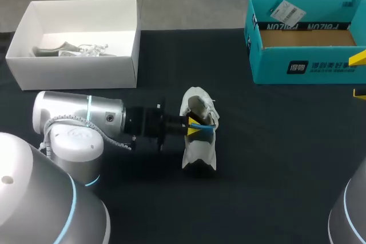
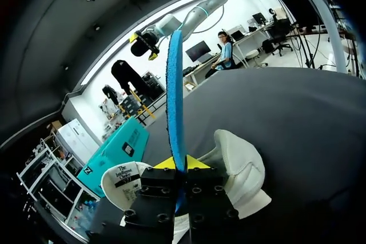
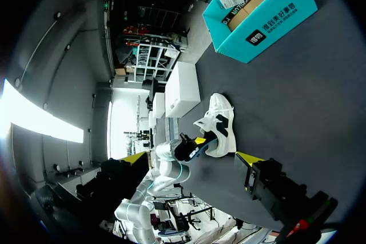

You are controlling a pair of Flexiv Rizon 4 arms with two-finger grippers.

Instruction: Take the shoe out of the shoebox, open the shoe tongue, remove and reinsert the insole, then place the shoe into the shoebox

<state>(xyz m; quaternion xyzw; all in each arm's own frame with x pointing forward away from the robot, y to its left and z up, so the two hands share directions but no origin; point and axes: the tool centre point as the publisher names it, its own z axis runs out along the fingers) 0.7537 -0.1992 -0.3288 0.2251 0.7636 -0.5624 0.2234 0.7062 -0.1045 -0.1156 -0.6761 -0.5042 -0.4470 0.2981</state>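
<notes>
Left end effector [image 2: 178, 164] gripping insole [image 2: 174, 84], full length only in wrist view

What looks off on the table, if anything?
Only the blue insole: it is out of the white shoe, standing on edge, pinched between the fingers of the left gripper over the shoe. That fits the insole step. The teal shoebox looks intact; nothing spilled shows.

At three o'clock in the head view, the right gripper [image 1: 359, 75] is sliced off by the edge, only two yellow tips showing. The teal shoebox [image 1: 274, 67] runs off there too. In the left wrist view, the insole [image 2: 174, 101] vanishes at its near end between the left gripper [image 2: 177, 163] fingers, and that gripper's black body covers part of the shoe [image 2: 240, 170].
</notes>
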